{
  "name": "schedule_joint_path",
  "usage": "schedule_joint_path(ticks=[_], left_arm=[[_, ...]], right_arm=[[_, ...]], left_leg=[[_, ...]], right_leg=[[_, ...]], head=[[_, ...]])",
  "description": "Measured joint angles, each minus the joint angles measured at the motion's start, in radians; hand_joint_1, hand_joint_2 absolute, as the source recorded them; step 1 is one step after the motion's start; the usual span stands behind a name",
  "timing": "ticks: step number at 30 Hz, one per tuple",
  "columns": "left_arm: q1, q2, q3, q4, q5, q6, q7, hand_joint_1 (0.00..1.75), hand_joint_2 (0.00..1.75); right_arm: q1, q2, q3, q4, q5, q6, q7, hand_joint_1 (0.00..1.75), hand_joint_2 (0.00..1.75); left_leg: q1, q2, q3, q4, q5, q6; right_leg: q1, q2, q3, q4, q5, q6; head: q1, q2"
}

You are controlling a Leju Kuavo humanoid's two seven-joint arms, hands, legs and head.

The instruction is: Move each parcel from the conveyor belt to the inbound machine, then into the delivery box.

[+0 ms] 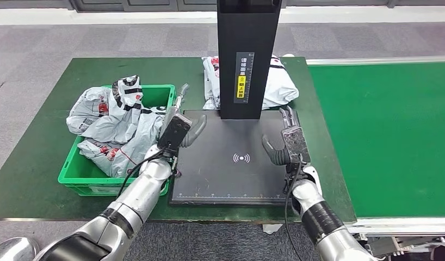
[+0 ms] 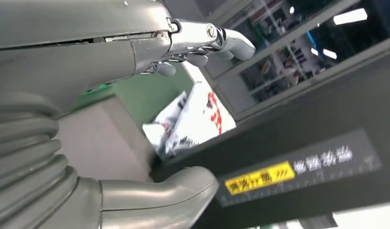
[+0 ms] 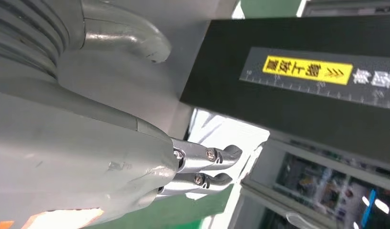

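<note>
On the dark green table (image 1: pixel 41 147) a flat black scanning plate, the inbound machine (image 1: pixel 231 174), lies near the front edge at the middle, with a white wireless mark (image 1: pixel 241 158) printed on it and a tall black column (image 1: pixel 247 54) rising from its far edge; the column carries a grey ruler strip with a yellow label (image 1: pixel 242 82). The left hand (image 1: pixel 179 128) hovers over the plate's left edge, palm turned inward, fingers stretched out toward the far side and thumb spread wide, holding nothing. The right hand (image 1: pixel 288 142) hovers over the plate's right part, also turned inward, fingers extended and thumb apart, with nothing in it. The two hands face each other across the bare middle of the plate. One white parcel (image 1: pixel 277 84) with red and black print lies at the table's far edge, behind the column and showing on both sides of it, not touched by either hand. The left wrist view shows that parcel beyond the column's base, past the straight fingers (image 2: pixel 221 38) of the left hand. At the table's left side stands a green delivery box (image 1: pixel 155 93), heaped with grey-white parcels (image 1: pixel 114 122) that spill over its left rim. The green conveyor belt (image 1: pixel 389 136) runs along the table's right edge. In the right wrist view the fingers (image 3: pixel 207 164) are nearly straight beside the column, thumb held away from them
</note>
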Motion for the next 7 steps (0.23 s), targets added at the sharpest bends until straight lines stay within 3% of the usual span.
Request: schedule_joint_path(ticks=[7], left_arm=[[-0.035,-0.048,-0.032,0.104,0.023,0.026,-0.015,0.00,1.75]], right_arm=[[0.013,0.003,0.015,0.008,-0.018,-0.041,-0.024,0.00,1.75]], left_leg=[[0.000,0.000,-0.001,0.000,0.000,0.000]], right_leg=[[0.000,0.000,0.000,0.000,0.000,0.000]], head=[[0.000,0.000]])
